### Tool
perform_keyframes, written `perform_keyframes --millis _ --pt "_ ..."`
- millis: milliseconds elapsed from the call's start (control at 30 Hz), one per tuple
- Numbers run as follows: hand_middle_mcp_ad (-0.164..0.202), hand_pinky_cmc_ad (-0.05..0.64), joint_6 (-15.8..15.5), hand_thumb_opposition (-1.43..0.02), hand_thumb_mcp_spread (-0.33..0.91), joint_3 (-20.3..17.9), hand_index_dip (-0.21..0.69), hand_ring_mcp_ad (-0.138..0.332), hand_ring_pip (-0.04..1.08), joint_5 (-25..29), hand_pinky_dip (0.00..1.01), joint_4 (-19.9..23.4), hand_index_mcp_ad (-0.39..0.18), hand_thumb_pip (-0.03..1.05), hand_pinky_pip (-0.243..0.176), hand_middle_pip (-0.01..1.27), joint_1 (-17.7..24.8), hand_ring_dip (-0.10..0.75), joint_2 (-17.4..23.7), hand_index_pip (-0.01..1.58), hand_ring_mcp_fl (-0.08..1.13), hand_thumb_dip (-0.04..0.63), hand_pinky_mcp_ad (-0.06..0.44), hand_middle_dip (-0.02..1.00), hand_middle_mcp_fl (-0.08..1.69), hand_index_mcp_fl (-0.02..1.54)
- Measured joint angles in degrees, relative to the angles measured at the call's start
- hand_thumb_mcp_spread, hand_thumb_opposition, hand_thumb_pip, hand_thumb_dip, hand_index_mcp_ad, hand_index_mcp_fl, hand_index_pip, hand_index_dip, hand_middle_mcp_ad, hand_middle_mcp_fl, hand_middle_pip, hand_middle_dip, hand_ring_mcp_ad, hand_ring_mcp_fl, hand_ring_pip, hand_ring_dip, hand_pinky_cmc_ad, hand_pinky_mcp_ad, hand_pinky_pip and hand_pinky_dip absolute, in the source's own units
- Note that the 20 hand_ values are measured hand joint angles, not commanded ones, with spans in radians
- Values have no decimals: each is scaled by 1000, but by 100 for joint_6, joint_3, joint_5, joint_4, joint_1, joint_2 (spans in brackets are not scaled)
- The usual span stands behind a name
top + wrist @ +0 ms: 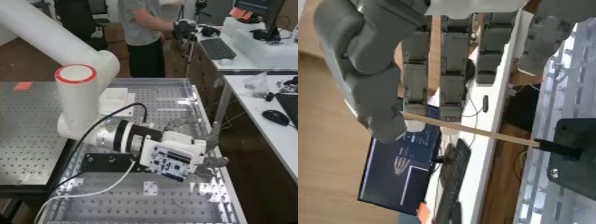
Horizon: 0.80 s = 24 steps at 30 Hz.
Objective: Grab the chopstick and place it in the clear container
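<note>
From left to right in the high view, I'm seeing the arm [50, 32] coming in over the counter [123, 202], with the white block [114, 99] sitting farther back, the black plate [110, 162] lying nearer, and the hand [211, 162] hanging over the counter's right edge. In the wrist view, my fingers [454, 72] are hanging straight and released, and the chopstick [474, 130] is running across in front of their tips, one end lying right by the thumb [371, 97], the other sitting in the black holder [556, 148] at the plate; whether they're touching it, I can't tell.
</note>
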Motion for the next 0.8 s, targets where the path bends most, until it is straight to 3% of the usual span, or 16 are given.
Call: perform_keyframes --millis 800 --pt "-35 389 -339 -817 473 86 138 87 101 309 178 -56 -237 579 -80 122 -33 328 -111 656 278 262 295 616 899 698"
